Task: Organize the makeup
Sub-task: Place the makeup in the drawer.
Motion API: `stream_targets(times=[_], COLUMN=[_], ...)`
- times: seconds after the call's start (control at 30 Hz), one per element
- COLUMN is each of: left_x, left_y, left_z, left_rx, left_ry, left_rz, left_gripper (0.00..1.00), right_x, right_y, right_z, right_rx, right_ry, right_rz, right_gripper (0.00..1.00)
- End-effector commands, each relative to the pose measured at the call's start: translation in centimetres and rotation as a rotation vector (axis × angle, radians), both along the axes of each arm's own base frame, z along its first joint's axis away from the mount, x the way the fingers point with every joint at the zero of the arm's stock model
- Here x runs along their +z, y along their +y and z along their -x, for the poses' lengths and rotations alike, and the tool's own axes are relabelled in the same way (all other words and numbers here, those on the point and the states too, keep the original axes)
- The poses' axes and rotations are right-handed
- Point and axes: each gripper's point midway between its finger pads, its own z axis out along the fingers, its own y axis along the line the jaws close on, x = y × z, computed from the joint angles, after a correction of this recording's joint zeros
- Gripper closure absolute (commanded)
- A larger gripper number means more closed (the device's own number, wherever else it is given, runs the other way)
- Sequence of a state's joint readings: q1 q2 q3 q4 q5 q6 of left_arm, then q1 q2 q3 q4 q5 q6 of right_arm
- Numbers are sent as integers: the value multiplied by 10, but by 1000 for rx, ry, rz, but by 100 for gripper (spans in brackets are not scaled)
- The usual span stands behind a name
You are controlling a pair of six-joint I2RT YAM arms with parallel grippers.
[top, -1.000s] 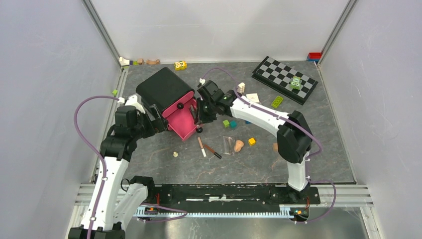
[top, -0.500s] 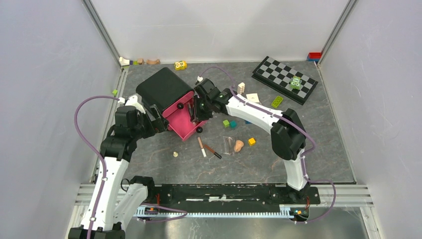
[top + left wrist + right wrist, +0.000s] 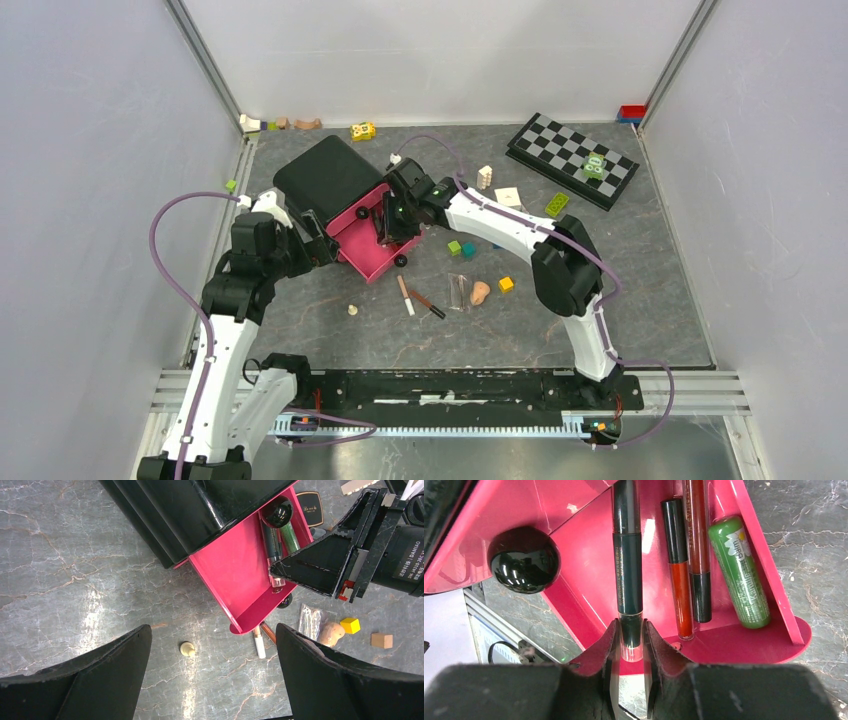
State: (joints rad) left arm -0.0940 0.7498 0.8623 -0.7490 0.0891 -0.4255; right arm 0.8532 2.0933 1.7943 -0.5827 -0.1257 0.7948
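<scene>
The black box (image 3: pixel 325 175) sits toward the back left corner of the table (image 3: pixel 650 280), its pink drawer (image 3: pixel 362 250) pulled out toward the middle; the right gripper (image 3: pixel 630 640) reaches into the drawer's open end with its jaws narrow, pinched on the clear end of a dark tube (image 3: pixel 627 570) that lies lengthwise on the drawer floor; beside it, against the drawer's wall, lie a red tube (image 3: pixel 679 580), a brown tube (image 3: pixel 698 555) and a green tube (image 3: pixel 741 577), side by side and touching or nearly so; a round black knob (image 3: pixel 524 560) sticks out from the drawer's front; the left gripper (image 3: pixel 212 630) hangs above the table near the drawer's front, its jaws spread wide and holding nothing; a white pencil (image 3: pixel 405 295) and a brown pencil (image 3: pixel 427 305) lie on the table just in front of the drawer, toward the near edge, with a peach sponge (image 3: pixel 480 292) and a yellow block (image 3: pixel 506 284) to their right; a black compact (image 3: pixel 311 514) rests on the table beside the drawer.
</scene>
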Motion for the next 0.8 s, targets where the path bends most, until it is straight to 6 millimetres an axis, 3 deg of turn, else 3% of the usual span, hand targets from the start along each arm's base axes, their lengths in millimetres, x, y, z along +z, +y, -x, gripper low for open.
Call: stream_targets(times=[0.0,0.33,0.5,0.77], left_x=[7,6,6,6], left_y=[-4,-4,-3,-2], left_z=[-6,-6,-6,-6], left_rx=[-40,-38,-34,-30], left_ry=[-46,-42,-39,-39], left_rz=[-9,-11,-15,-17], left_gripper=[1,1,1,1], right_x=[22,44,53,96], right_y=[16,12,13,-6], right_z=[-9,-10,-10,-6], right_rx=[19,29,47,82], right_ry=[-63,-116,-128,-288], right_rz=[-52,-64,-73,-117], right_gripper=[79,64,62,62])
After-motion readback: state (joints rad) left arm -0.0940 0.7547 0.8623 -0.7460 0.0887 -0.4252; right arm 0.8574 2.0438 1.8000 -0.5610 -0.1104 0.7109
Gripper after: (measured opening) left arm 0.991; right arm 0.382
